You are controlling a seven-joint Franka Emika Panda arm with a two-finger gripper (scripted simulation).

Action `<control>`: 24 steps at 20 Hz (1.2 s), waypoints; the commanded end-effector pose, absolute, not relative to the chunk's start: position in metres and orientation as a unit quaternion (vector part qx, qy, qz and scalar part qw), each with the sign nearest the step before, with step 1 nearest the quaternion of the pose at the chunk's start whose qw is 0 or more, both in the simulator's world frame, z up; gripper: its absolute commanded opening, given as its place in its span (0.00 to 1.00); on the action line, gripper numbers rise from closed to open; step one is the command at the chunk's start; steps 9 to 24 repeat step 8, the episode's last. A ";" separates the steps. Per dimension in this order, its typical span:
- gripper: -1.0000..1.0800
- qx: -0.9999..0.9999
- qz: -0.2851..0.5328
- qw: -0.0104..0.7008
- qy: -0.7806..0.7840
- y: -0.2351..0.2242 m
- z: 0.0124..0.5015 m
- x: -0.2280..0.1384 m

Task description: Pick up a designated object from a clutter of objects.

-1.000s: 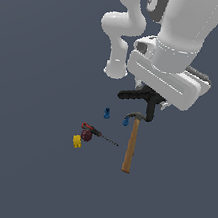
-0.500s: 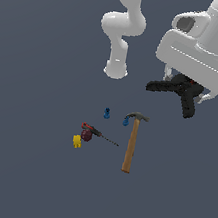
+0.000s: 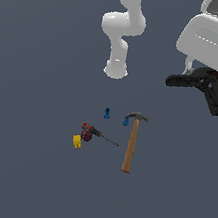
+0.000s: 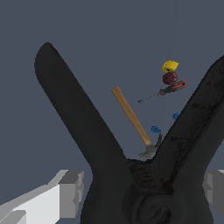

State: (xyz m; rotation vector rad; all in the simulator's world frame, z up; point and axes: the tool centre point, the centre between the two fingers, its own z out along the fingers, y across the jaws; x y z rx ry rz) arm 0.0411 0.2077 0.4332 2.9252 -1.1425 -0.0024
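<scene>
The designated object, a black spring clamp, hangs high above the floor at the exterior view's right, held in my gripper. In the wrist view its two splayed handles fill most of the picture, with my gripper shut on its body between the grey fingers. Far below lies the rest of the clutter: a wooden-handled hammer and a thin screwdriver.
Beside the screwdriver lie a yellow piece and a maroon piece. Two small blue pieces sit near the hammer head. The arm's white base stands behind them.
My gripper has risen with the clamp and moved toward the exterior view's right, away from the hammer. The things on the floor have not moved.
</scene>
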 end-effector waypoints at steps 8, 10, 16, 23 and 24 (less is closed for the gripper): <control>0.00 0.931 0.000 0.000 -0.364 0.216 0.443 0.045; 0.00 0.931 0.000 0.000 -0.364 0.216 0.443 0.045; 0.00 0.931 0.000 0.000 -0.364 0.216 0.443 0.045; 0.00 0.931 0.000 0.000 -0.364 0.216 0.443 0.045; 0.00 0.931 0.000 0.000 -0.364 0.216 0.443 0.045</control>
